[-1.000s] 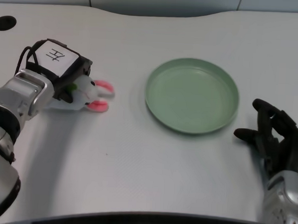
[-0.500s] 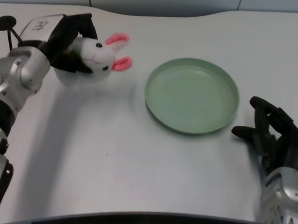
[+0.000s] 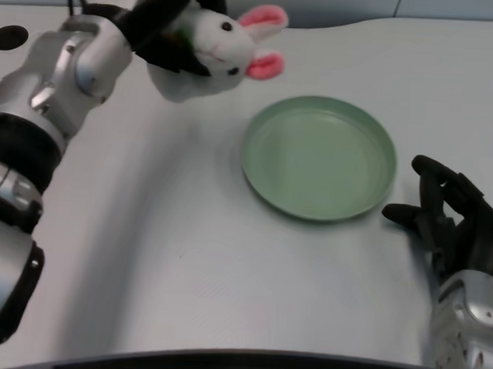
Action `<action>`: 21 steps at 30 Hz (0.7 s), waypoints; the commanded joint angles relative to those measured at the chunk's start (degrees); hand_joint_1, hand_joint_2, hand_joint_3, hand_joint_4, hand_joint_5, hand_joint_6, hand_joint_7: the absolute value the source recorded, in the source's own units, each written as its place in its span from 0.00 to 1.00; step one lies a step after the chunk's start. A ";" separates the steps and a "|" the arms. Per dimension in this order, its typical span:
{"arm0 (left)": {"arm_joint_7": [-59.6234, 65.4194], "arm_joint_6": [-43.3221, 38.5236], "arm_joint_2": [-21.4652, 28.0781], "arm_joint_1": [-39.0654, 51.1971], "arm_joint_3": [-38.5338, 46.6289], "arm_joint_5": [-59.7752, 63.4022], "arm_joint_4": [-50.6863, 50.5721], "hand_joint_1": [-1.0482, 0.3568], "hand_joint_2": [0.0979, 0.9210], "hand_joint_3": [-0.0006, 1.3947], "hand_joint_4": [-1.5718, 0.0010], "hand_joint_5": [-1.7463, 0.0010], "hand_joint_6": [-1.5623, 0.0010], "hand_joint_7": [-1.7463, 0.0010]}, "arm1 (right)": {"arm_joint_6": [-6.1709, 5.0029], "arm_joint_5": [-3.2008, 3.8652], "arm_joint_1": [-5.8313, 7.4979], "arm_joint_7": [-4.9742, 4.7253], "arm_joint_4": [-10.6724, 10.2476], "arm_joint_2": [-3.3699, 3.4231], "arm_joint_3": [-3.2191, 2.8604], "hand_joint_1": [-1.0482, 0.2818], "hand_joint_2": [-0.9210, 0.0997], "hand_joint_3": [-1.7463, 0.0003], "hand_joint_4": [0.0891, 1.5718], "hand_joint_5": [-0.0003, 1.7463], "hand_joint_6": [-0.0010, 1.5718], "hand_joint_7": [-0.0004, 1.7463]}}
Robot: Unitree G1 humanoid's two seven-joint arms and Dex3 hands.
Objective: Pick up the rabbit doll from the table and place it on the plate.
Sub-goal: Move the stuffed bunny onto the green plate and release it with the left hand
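While right robot hand (image 3: 455, 224) waits near table (image 3: 225, 282) edge at our right, fingers loosely curled, holding nothing, we work with left. Green plate (image 3: 319, 155) sits mid-table, nothing on it. Farther back, left robot hand (image 3: 168, 19) grasps rabbit doll (image 3: 212, 50) by body, lifted off table, head and pink ears pointing toward plate, doll up-left of plate rim. We judge: carry step in hand. Next move calls for swinging doll rightward over plate centre, lowering, then letting go.
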 commanded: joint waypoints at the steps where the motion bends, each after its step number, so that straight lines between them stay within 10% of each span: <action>1: -1.77 0.89 -2.84 -2.53 -1.54 1.05 0.87 0.67 0.94 0.03 0.57 0.01 0.61 0.13 | -0.99 -0.24 -0.13 0.29 0.62 0.15 0.21 0.55 0.00 0.85 0.45 0.64 0.50 0.25; 10: 1.60 0.13 -10.61 -5.47 -6.11 5.28 7.18 0.68 0.99 0.02 0.57 0.06 0.58 0.23 | -0.24 -0.34 0.50 -0.26 -0.86 1.02 0.76 0.54 0.00 0.86 0.46 0.62 0.50 0.25; 13: 2.41 0.53 -12.94 -6.56 -7.43 6.42 9.64 0.68 1.00 0.05 0.53 0.01 0.61 0.04 | 0.26 -0.20 0.86 -0.46 -1.79 1.55 0.78 0.55 0.00 0.85 0.47 0.62 0.51 0.25; 21: 2.85 1.81 -17.08 -8.11 -9.86 7.87 13.76 0.65 0.97 0.04 0.51 0.00 0.61 0.01 | 0.42 -0.01 1.48 -0.25 -2.76 2.30 0.83 0.55 0.00 0.85 0.46 0.62 0.50 0.26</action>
